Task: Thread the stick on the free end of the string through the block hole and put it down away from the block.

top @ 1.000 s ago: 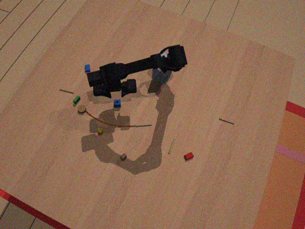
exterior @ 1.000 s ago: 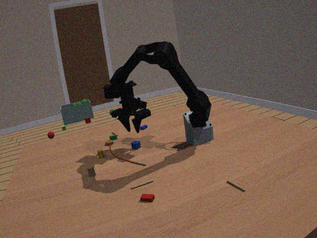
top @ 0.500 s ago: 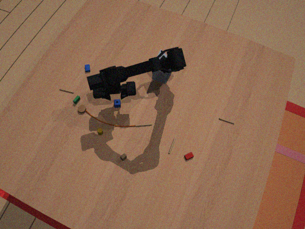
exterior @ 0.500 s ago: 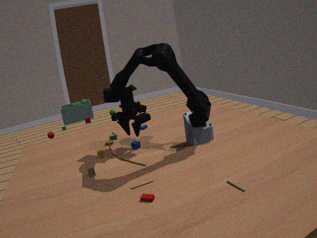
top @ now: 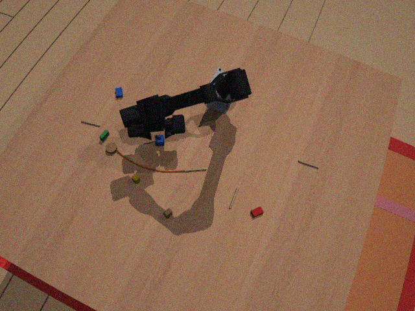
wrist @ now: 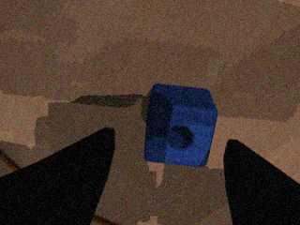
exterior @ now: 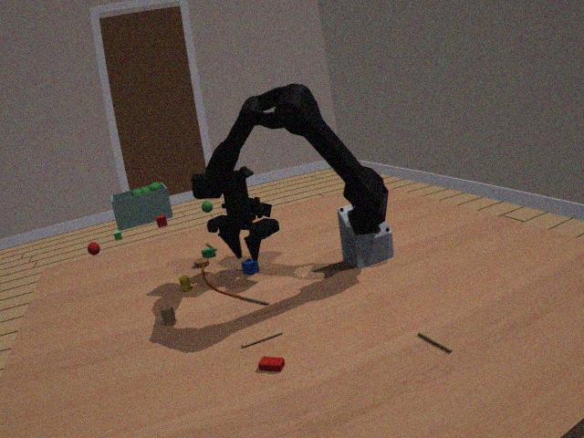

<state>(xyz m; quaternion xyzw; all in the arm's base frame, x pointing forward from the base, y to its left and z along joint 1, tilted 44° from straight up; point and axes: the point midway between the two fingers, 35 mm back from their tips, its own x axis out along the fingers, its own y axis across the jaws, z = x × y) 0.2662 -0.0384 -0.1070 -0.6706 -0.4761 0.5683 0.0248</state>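
The blue block (top: pixel 159 140) (exterior: pixel 250 266) (wrist: pixel 202 141) rests on the table; its dark hole shows in the wrist view. My gripper (top: pixel 158 137) (exterior: pixel 247 258) (wrist: pixel 171 143) is partly open and empty, pointing down just above the block. In the wrist view the block appears between the two fingertips, with a gap on each side. The round wooden button (top: pixel 111 148) (exterior: pixel 201 263) lies left of the block in the top view. The orange string (top: pixel 133 162) (exterior: pixel 221 291) curves from it to the thin stick (top: pixel 194 170) (exterior: pixel 255 300), which lies on the table outside the block.
Loose sticks (top: pixel 90 124) (top: pixel 233 198) (top: pixel 308 164) lie about. A green piece (top: pixel 104 135) is beside the button. A yellow cylinder (top: pixel 135 178) and a brown piece (top: pixel 167 213) lie beyond the string. Also present are a red brick (top: pixel 257 212) and another blue piece (top: pixel 118 92).
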